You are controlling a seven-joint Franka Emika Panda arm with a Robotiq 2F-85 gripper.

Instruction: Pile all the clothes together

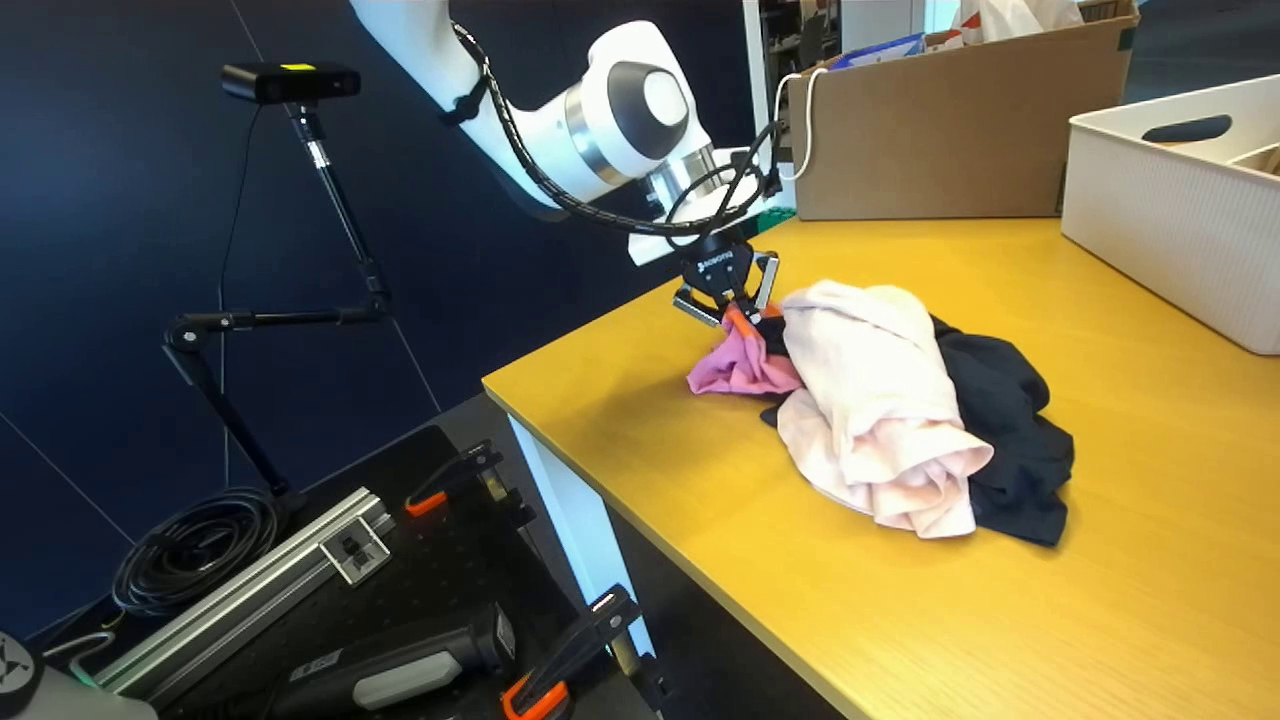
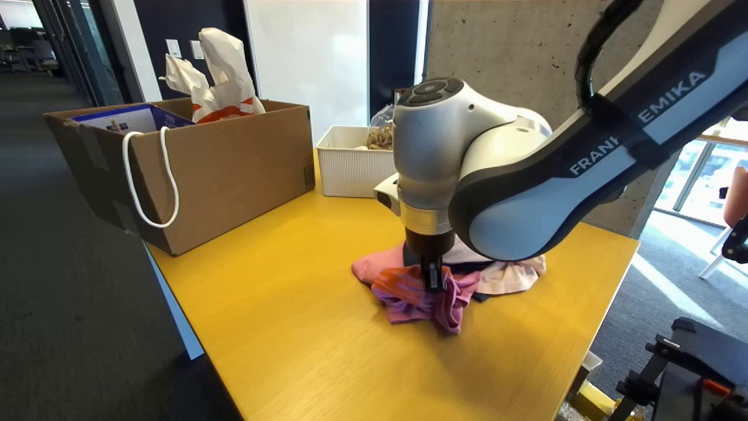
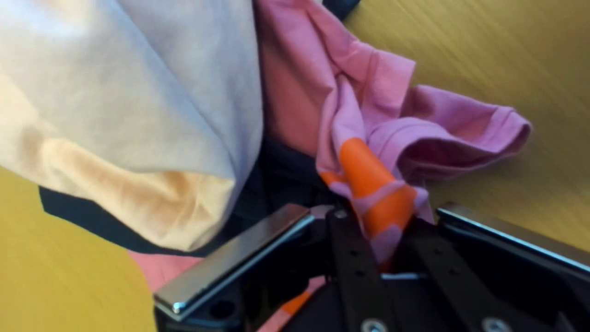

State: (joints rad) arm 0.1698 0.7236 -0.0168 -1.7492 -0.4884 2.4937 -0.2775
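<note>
Gripper [image 1: 738, 308] was pinching the pink garment [image 1: 745, 366] — wrist view showed a bunch of its orange-printed fabric caught between the two fingers [image 3: 350, 258]. Rest of the pink one lay crumpled on the tabletop, one hemmed opening gaping

Right up against it: the cream-white garment [image 1: 865, 380], loosely bundled on top of the navy garment [image 1: 1005, 425]. Navy stuck out from under the cream on the side away from the gripper, and a dark strip showed between cream and pink too. In an exterior view some coral-pink fabric [image 2: 374, 266] poked out just beside the navy; couldn't tell if it was the same piece as the pink one. Whole lot sat as one touching heap on the yellow table [image 1: 1150, 600]

Arm [image 2: 508, 193] came in over the heap. Further out on the table — cardboard box [image 1: 940, 140] with a white paper bag [image 2: 228, 76] sticking up out of it, and the ribbed white box [image 1: 1160, 230], both apart from the clothes. Off the table: a black camera [image 1: 290, 85] on a jointed stand [image 1: 345, 215], coiled cable [image 1: 200, 555] near its foot
</note>
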